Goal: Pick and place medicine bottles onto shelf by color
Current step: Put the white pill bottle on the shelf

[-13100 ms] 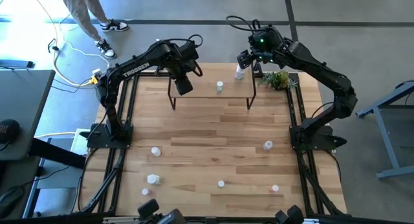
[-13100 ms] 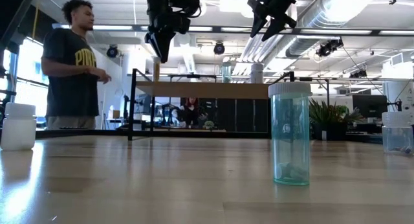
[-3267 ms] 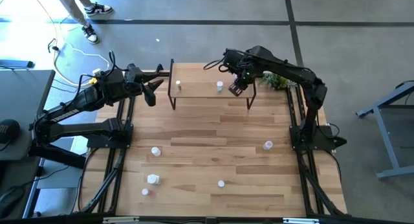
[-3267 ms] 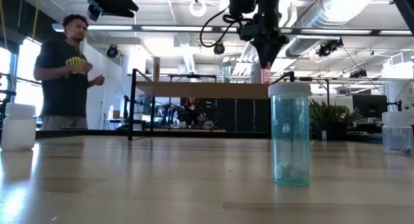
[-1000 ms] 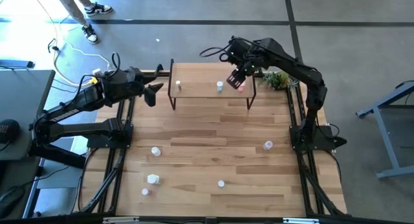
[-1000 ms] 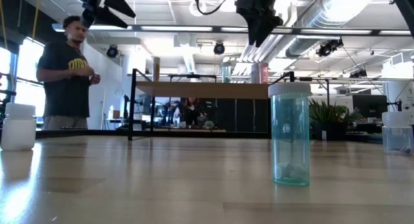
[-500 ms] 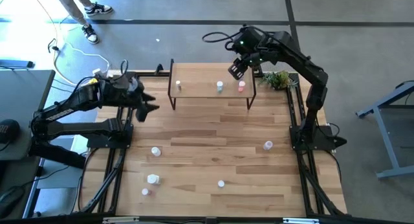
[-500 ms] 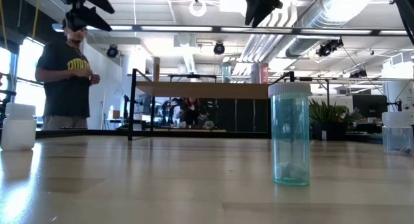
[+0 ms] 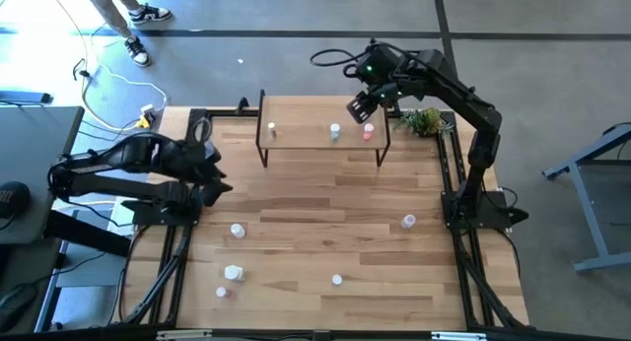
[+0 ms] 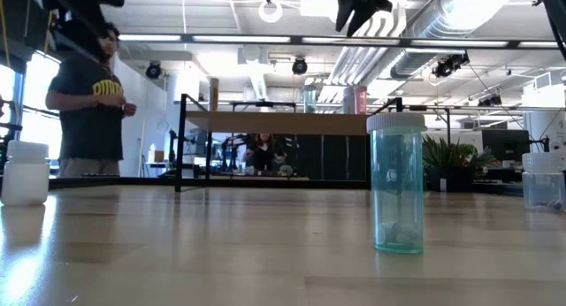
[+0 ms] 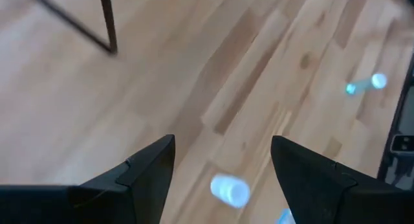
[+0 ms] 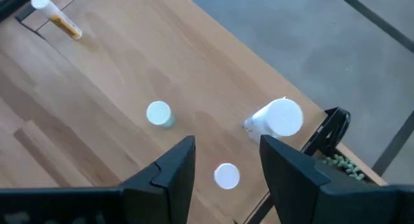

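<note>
Medicine bottles: I count four on the shelf, five left on the bench in front of it. My right gripper hovers above the shelf, jaws parted, empty. My left gripper, jaws wide and empty, hangs left of the shelf.

Two dark jointed arms with black cables and tapering jaws.
</note>
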You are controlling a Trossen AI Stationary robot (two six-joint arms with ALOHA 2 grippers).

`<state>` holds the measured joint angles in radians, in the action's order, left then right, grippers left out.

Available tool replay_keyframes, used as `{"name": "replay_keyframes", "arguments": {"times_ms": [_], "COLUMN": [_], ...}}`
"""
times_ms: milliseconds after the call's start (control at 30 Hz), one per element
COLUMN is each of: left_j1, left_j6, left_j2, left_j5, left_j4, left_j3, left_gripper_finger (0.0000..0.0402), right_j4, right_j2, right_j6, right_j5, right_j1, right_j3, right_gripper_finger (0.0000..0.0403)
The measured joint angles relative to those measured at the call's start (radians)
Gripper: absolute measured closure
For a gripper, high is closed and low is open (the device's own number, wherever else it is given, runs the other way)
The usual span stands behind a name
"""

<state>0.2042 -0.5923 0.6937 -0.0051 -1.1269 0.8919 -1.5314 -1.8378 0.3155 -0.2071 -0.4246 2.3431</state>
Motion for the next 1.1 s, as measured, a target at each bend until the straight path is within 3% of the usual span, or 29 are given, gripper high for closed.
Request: {"name": "replay_keyframes", "arguments": {"times_ms": [233,467,867,1100], "left_j1": [-0.165,-0.391,-0.772,-0.912], "left_j6": [-0.133,-0.238,-0.321,-0.32], "left_j2": [0.0,0.005,0.097,0.219], "left_j5": [0.05,0.037,-0.087,-0.208], "left_j4": [-0.005,0.061,0.168,0.25], "left_j3": [-0.089,-0.124,-0.126,-0.126], "left_gripper_finger": [0.0154,0.0154,0.0154,0.0154], "right_j4": [-0.006,-0.01,-0.04,-0.04], "right_j2": [0.0,0.0,0.0,0.0], "right_j6": [0.037,0.072,0.078,0.078], "right_j5": [0.004,0.006,0.004,0.001], "right_j1": [0.024,0.046,0.061,0.061], "right_j3": [-0.001,-0.001,-0.001,-0.001], "right_gripper_finger": [0.0238,0.0238,0.0238,0.0238]}}
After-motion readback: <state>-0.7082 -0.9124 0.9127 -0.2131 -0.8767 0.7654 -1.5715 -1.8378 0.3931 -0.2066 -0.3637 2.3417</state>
